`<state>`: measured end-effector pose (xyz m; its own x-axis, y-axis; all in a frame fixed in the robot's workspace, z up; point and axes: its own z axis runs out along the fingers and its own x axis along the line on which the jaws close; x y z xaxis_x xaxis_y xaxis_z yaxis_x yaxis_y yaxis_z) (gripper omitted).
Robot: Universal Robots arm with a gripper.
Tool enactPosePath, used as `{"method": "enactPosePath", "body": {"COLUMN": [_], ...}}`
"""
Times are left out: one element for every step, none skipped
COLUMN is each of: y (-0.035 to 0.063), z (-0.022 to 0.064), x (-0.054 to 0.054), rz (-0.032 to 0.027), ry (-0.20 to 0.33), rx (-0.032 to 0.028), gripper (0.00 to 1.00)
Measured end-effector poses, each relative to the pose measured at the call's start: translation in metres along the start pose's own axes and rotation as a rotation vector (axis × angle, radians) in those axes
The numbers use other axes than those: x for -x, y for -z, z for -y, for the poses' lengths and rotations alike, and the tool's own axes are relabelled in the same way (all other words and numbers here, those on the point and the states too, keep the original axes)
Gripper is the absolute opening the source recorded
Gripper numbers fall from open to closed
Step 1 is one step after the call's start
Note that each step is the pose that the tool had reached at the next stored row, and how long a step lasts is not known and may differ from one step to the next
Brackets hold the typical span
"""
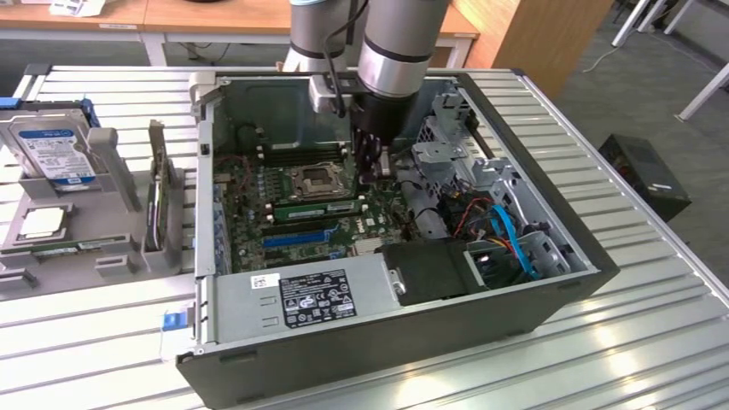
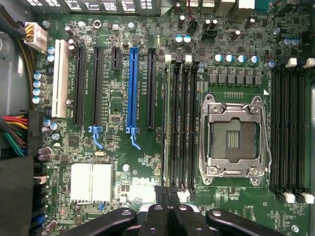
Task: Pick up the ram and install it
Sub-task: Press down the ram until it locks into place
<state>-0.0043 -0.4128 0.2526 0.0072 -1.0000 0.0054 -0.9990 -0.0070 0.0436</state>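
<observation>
The ram (image 2: pixel 168 123) is a thin green stick standing in the outermost of the black memory slots beside the CPU socket (image 2: pixel 232 140). In the exterior view the ram (image 1: pixel 319 207) lies along the near side of the socket, inside the open computer case (image 1: pixel 569 256). My gripper (image 2: pixel 167 192) is shut, its black fingers pressed together just above one end of that stick, with nothing visibly held between them. The exterior view has the gripper (image 1: pixel 373 181) reaching down into the case at the end of the ram towards that view's right.
The blue expansion slot (image 2: pixel 131 88), black slots and a white slot lie beside the memory bank. Drive cages and blue cables (image 1: pixel 507 231) crowd the case on the exterior view's right. A grey fixture (image 1: pixel 91 196) holding a hard drive stands outside on the left.
</observation>
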Motion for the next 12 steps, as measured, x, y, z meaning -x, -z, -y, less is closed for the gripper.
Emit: {"method": "enactPosePath", "body": {"y": [-0.001, -0.0019, -0.0028, -0.0036, -0.0044, -0.0054, -0.0062, -0.0071, -0.0079, -0.0089, -0.0097, -0.0106], "z": [0.0, 0.0001, 0.0001, 0.0002, 0.0002, 0.0002, 0.0003, 0.0003, 0.0004, 0.0004, 0.0004, 0.0005], "x": [0.0, 0.0, 0.0, 0.0, 0.0, 0.0, 0.0, 0.0, 0.0, 0.0001, 0.0001, 0.0001], "rz": [0.0, 0.0, 0.0001, -0.0001, 0.0, 0.0, 0.0, 0.0, -0.0001, 0.0, 0.0, 0.0], "ry": [0.0, 0.0, 0.0, 0.0, 0.0, 0.0, 0.0, 0.0, 0.0, 0.0, 0.0, 0.0], "rx": [0.0, -0.0001, -0.0001, 0.0, 0.0, 0.0, 0.0, 0.0, 0.0, -0.0001, 0.0, -0.0001], "gripper": [0.1, 0.1, 0.1, 0.1, 0.1, 0.1, 0.1, 0.1, 0.1, 0.1, 0.1, 0.1]}}
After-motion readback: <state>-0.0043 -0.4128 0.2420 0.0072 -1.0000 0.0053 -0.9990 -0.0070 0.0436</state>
